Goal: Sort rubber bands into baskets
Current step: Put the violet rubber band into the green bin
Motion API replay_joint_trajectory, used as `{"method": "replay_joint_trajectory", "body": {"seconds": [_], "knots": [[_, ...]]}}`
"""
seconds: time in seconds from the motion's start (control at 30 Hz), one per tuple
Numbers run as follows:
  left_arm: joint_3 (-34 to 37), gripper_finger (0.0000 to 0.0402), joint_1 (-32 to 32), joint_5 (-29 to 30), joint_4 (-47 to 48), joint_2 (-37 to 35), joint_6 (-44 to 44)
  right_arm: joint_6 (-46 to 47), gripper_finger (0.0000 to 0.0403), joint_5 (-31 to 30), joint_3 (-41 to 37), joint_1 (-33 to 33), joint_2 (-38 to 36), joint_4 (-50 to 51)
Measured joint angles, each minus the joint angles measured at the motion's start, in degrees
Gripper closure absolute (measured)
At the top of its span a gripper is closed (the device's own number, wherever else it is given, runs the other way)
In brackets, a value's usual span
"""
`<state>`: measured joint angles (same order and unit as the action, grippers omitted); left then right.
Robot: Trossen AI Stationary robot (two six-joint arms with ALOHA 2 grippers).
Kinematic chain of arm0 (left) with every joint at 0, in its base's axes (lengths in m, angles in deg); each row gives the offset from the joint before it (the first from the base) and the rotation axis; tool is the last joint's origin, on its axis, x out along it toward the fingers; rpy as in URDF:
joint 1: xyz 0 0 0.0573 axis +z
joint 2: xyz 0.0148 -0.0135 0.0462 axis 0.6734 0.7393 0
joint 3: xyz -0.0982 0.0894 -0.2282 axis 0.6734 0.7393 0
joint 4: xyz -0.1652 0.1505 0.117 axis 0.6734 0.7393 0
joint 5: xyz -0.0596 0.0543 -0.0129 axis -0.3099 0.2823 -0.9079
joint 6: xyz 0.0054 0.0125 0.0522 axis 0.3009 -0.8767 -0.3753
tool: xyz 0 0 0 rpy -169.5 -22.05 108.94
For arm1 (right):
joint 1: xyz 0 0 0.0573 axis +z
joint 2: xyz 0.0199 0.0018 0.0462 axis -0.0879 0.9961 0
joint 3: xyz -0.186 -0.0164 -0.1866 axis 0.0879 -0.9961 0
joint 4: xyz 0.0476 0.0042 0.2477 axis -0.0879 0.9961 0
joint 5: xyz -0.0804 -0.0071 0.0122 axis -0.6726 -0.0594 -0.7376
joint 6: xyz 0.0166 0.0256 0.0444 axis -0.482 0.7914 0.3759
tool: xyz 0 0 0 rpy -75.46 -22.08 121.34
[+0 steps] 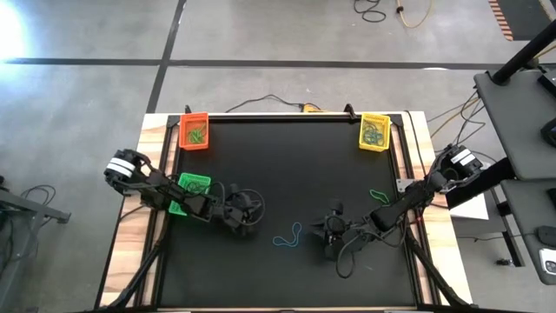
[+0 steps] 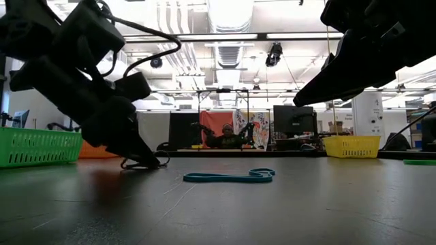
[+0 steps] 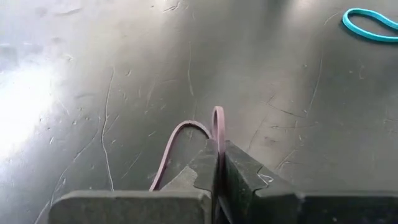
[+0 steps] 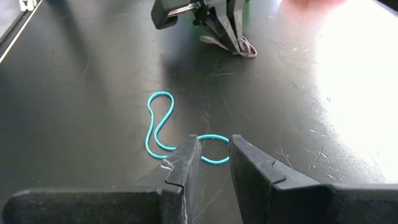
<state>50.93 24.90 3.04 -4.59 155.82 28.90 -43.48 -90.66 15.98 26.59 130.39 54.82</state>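
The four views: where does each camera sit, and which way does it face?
High: above the table, facing straight down; both arms, left hand, right hand.
Low: at table-top height, facing level across; arms enter from above.
Left wrist: on the left arm, facing the table; its shut fingers pinch a purple band.
Right wrist: on the right arm, facing the left hand; its fingers open.
Shared: all show the teal band.

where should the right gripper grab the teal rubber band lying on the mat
Best at the rounded end loop of the teal rubber band nearest the right gripper, coming straight down from above. The band lies flat in a long squiggle on the mat, so one strand between the open fingers should pinch cleanly. The left gripper already holds a pinkish band.
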Motion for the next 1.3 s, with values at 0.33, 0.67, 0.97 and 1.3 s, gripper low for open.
{"method": "replay_joint_trajectory", "body": {"seconds": [0.33, 0.67, 0.97, 1.3], "knots": [[-5.24, 0.0401, -0.03, -0.11, 19.17, -16.01, -7.22, 0.20, 0.0321, 0.04, 0.00, 0.00, 0.00, 0.02], [-25.15, 0.0402, -0.09, -2.74, 86.00, -34.80, 11.16, 1.68, 0.0321, 0.64, 0.00, 0.33, 0.00, 0.02], [-22.17, 0.0402, -0.15, -9.04, 99.72, -37.11, 27.33, 2.32, 0.0321, 4.75, 0.00, 0.37, 0.00, -2.70], [-3.36, 0.0401, -0.15, -11.82, 83.07, -38.09, 31.69, 1.70, 0.0321, 14.05, 0.00, 0.31, 0.00, -4.79]]}}
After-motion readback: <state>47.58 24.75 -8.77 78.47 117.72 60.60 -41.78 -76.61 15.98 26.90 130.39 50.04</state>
